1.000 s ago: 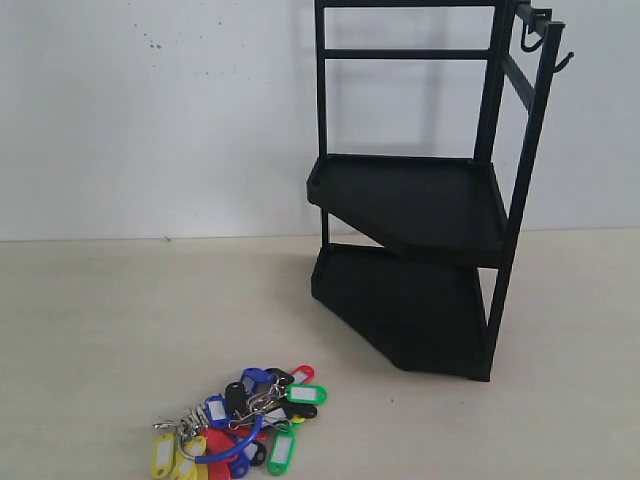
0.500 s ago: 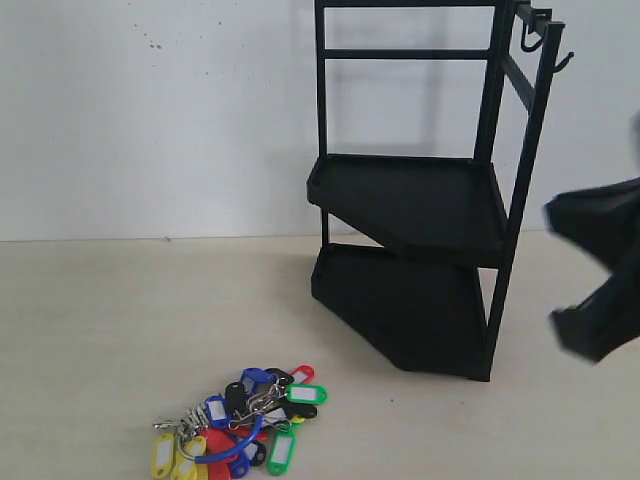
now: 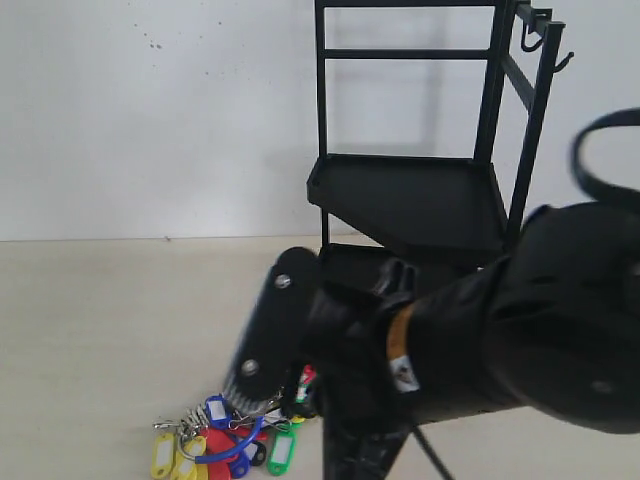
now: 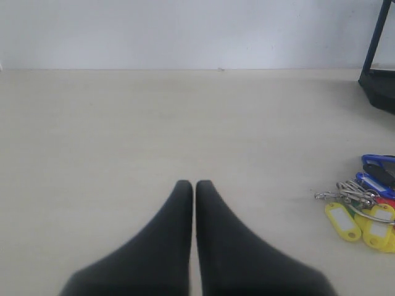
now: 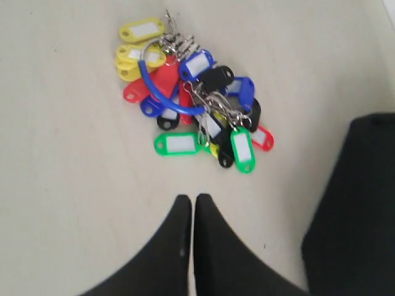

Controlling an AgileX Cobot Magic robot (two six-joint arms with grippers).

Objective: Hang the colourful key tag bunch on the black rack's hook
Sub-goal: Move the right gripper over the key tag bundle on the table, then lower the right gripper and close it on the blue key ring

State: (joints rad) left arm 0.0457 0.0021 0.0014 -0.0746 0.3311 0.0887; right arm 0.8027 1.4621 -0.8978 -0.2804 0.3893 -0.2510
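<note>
On the pale tabletop (image 3: 100, 320) the colourful key tag bunch (image 3: 232, 440) lies loose, well apart from the hook (image 3: 532, 38) on the black rack (image 3: 420, 190). The right gripper (image 5: 188, 200) hovers near it, fingers pressed together, empty; the left gripper (image 4: 188, 185) likewise. Grasping, lifting and hanging are all yet to do.

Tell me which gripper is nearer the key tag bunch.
Right. The right gripper is just short of the key tag bunch; the left gripper is farther off, bare table between.
</note>
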